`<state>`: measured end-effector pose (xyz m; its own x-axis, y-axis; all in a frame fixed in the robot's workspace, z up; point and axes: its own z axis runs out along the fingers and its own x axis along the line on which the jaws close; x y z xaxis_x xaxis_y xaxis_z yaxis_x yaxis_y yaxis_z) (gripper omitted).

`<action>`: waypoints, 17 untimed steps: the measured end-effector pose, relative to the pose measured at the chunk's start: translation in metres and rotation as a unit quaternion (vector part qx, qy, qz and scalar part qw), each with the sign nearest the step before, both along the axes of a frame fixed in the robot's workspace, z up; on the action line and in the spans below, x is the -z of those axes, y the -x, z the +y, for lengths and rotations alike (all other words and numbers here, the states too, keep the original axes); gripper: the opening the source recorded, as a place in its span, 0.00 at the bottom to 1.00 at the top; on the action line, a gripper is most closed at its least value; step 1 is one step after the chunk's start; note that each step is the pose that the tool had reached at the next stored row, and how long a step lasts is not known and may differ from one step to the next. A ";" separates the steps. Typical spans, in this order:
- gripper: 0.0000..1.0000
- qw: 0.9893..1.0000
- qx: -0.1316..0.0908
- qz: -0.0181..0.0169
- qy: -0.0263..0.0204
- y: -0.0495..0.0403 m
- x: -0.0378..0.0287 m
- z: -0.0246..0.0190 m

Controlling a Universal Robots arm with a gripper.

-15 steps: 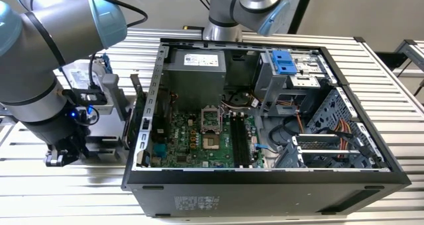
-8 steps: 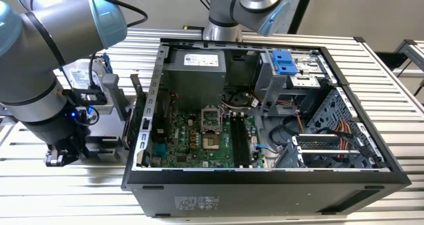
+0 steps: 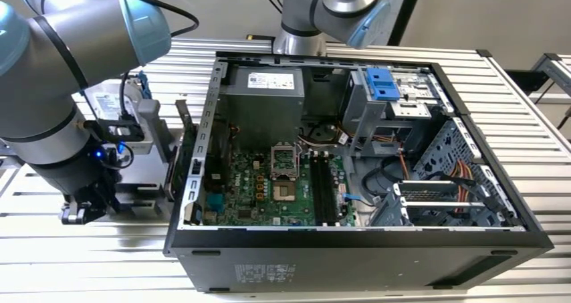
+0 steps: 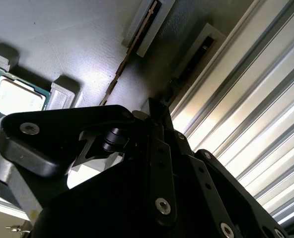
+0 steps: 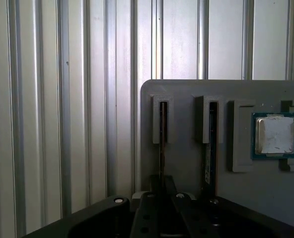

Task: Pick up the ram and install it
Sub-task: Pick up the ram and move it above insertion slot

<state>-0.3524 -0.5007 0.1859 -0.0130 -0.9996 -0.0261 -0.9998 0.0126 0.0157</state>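
Grey tray: ram + 2nd stick in slots, CPU in recess; tool at ram, state unclear.

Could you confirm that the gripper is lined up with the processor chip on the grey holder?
Not quite: the first wrist view shows the gripper lined up with the ram that stands farther from the processor chip, on the grey holder.
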 end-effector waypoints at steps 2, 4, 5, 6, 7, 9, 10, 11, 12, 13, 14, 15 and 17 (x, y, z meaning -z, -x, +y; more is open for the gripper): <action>0.00 1.000 0.000 0.000 0.000 0.0000 0.0000 0.0000; 0.00 1.000 0.000 0.000 0.000 0.0000 0.0000 0.0000; 0.00 1.000 0.000 0.000 0.000 0.0000 -0.0001 0.0000; 0.00 1.000 0.000 0.000 0.000 0.0000 -0.0004 0.0001; 0.00 1.000 0.000 0.000 0.000 0.0000 -0.0013 0.0000; 0.00 1.000 0.000 0.000 0.000 0.0000 -0.0034 0.0000; 0.00 1.000 0.000 0.000 0.000 0.0000 -0.0044 0.0000; 0.00 1.000 0.000 0.000 0.000 0.0000 -0.0054 0.0000; 0.00 1.000 0.000 0.000 0.000 0.0000 -0.0063 0.0000; 0.00 1.000 0.000 0.000 0.000 0.0000 -0.0070 0.0000; 0.00 1.000 0.000 0.000 0.000 0.0000 -0.0076 0.0000; 0.00 1.000 0.000 0.000 0.000 0.0000 -0.0083 0.0000; 0.00 1.000 0.000 0.000 0.000 0.0000 -0.0096 0.0000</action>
